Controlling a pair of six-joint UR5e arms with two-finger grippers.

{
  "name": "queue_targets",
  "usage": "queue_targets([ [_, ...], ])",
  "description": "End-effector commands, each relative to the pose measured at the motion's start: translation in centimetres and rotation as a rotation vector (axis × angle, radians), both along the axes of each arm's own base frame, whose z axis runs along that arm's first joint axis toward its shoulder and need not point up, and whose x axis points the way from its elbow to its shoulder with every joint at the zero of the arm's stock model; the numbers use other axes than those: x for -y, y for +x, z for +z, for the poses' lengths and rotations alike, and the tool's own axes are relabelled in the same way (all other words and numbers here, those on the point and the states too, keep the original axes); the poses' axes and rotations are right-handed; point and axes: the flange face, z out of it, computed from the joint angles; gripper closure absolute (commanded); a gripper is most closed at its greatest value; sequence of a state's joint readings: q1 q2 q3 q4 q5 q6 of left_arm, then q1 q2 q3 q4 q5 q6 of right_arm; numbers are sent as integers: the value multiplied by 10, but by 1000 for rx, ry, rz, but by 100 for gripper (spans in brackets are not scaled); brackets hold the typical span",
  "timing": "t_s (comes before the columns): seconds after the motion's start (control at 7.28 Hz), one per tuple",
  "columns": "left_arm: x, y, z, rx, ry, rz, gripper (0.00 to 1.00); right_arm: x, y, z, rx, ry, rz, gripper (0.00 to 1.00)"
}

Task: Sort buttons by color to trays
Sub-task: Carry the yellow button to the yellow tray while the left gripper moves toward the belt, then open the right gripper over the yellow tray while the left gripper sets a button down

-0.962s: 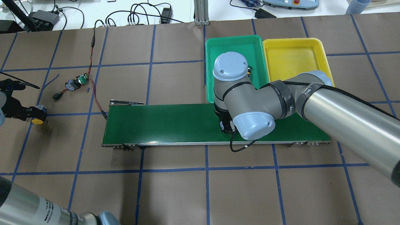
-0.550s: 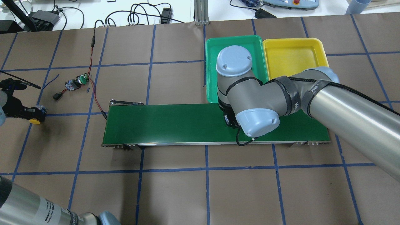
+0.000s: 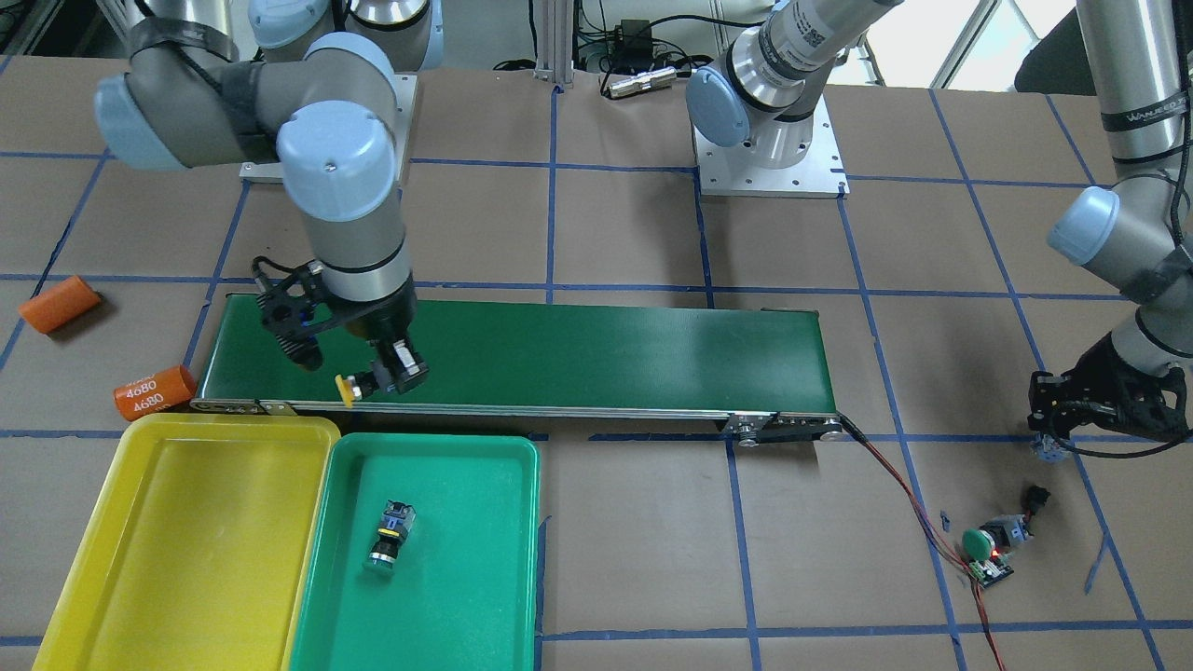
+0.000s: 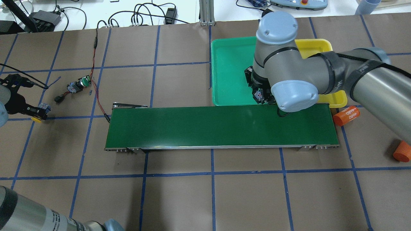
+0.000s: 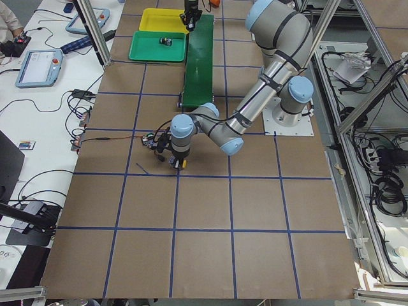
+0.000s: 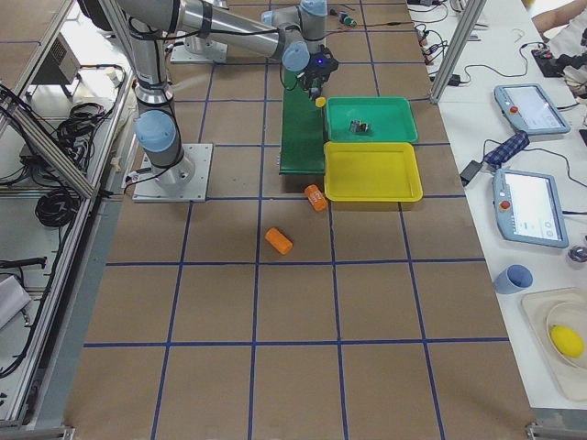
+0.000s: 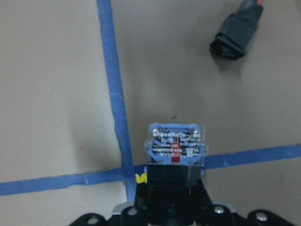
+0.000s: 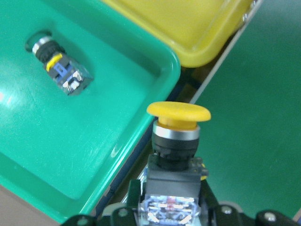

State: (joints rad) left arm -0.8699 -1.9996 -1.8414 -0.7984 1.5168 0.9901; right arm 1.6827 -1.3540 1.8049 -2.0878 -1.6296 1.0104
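Where the long dark green conveyor belt (image 3: 596,354) borders the shallow yellow plastic tray (image 3: 186,540) and the shallow green plastic tray (image 3: 466,568), the right gripper (image 3: 377,377) hangs clamped on a yellow mushroom-capped push-button (image 8: 178,117), cap towards the trays. Well apart, over the brown table (image 3: 634,559), the left gripper (image 4: 37,112) grips a yellow-capped button (image 7: 175,148). A green-capped button (image 3: 387,536) lies sideways in the green tray.
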Motion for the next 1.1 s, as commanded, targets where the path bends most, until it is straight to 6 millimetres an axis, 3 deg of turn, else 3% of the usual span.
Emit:
queue_targets([
  [0.0, -9, -93, 23, -53, 15, -179, 94, 32, -104, 4, -25, 7, 197, 100],
  [0.14, -3, -149, 40, -49, -9, -292, 95, 45, -138, 2, -38, -8, 293, 100],
  [0.41, -2, -266, 61, -61, -10, -548, 95, 62, -170, -12, -84, -24, 439, 100],
  [0.55, -13, -327, 65, -71, 12, -678, 95, 69, -180, -30, -77, 0, 454, 100],
  [0.69, -31, -373, 61, -77, 31, -786, 94, 71, -199, -51, -55, 37, 430, 99],
  [0.82, -51, -394, 64, -74, 32, -833, 83, 75, -205, -60, -43, 41, 422, 75],
  [0.96, -70, -403, 58, -80, 48, -851, 16, 80, -208, -56, -70, 18, 472, 1],
])
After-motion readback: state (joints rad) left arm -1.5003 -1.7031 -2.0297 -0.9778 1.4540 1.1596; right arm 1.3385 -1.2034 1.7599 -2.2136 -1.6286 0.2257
